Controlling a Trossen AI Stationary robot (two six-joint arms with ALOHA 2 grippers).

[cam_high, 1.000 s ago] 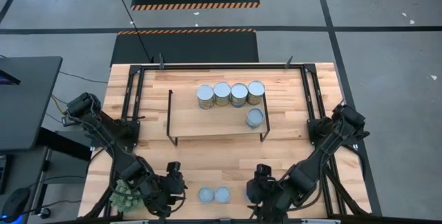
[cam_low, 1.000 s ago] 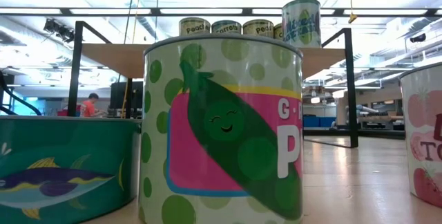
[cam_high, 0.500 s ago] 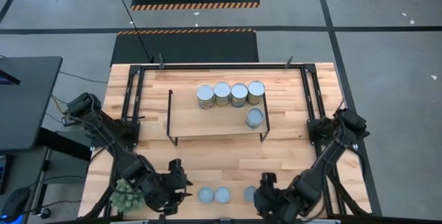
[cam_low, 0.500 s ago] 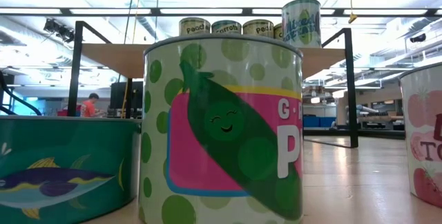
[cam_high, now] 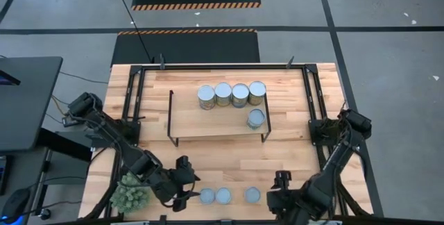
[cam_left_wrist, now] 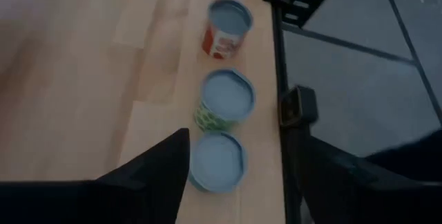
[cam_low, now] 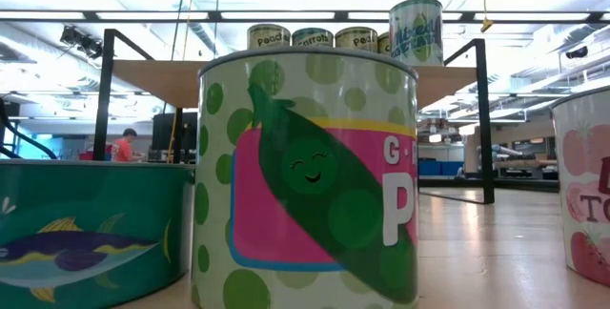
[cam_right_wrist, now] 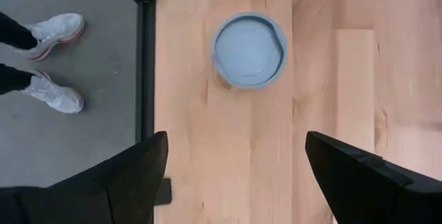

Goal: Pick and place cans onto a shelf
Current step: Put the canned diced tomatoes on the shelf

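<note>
Cans (cam_high: 223, 196) in a front-edge row, nearest just ahead of left gripper (cam_high: 186, 190), jaws parted, empty

spiky green plant ball (cam_high: 130, 194) — table, white shoes (cam_right_wrist: 54, 58) — floor

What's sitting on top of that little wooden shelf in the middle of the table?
Five cans sit on the shelf: four in a row along the back and one alone nearer the front right. Nothing visible hides under the board, though its underside is covered.

5 cans (cam_high: 231, 95) on the shelf (cam_high: 215, 122), 3 cans (cam_high: 223, 196) along the table's (cam_high: 312, 157) near edge
</note>
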